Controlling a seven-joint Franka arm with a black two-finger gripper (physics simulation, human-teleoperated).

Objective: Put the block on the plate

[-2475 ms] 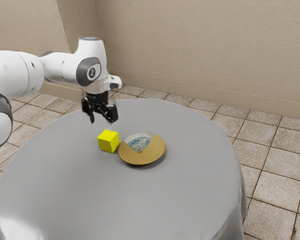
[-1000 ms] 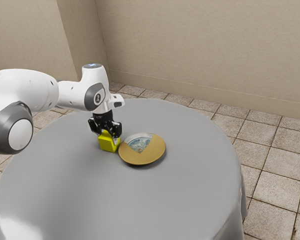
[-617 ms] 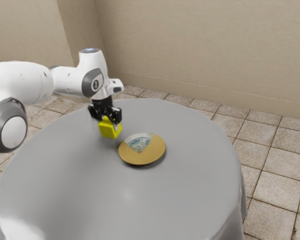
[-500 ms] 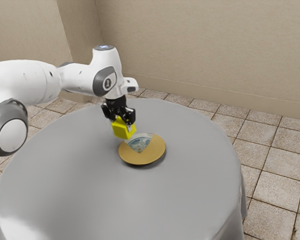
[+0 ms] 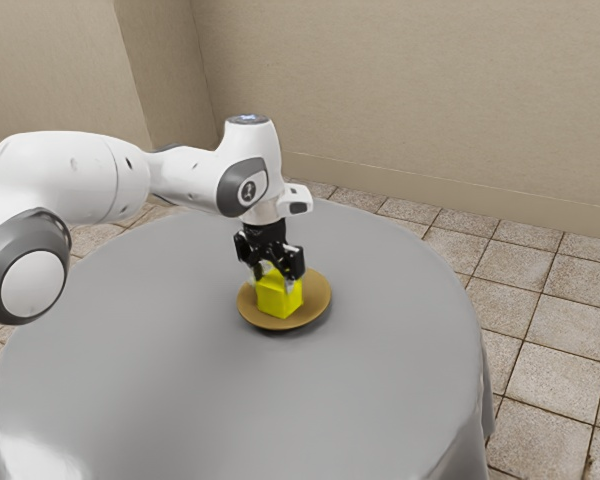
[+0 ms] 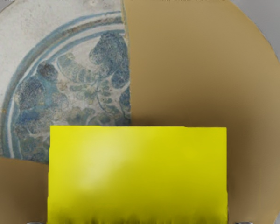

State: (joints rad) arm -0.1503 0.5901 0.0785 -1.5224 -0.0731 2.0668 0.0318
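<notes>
Yellow block: we see the yellow cube-shaped block (image 5: 280, 296) now inside the plate's outline, near its middle; half a second ago it hung by the rim at 11 o'clock in the exterior view.
Tan round plate: the tan round plate with a blue-and-white patterned wedge (image 5: 318, 302) sits where it was on the round grey bench (image 5: 180, 380).
Black gripper: the black two-finger gripper (image 5: 274, 281) is down around the block, shifted toward 4-5 o'clock; we can't tell if it is holding or released.
Block-plate contact: looks down or nearly; we can't confirm.
Task meaning: carry essentially done, we judge; confirm seating, release if needed, lift straight off without dragging.
</notes>
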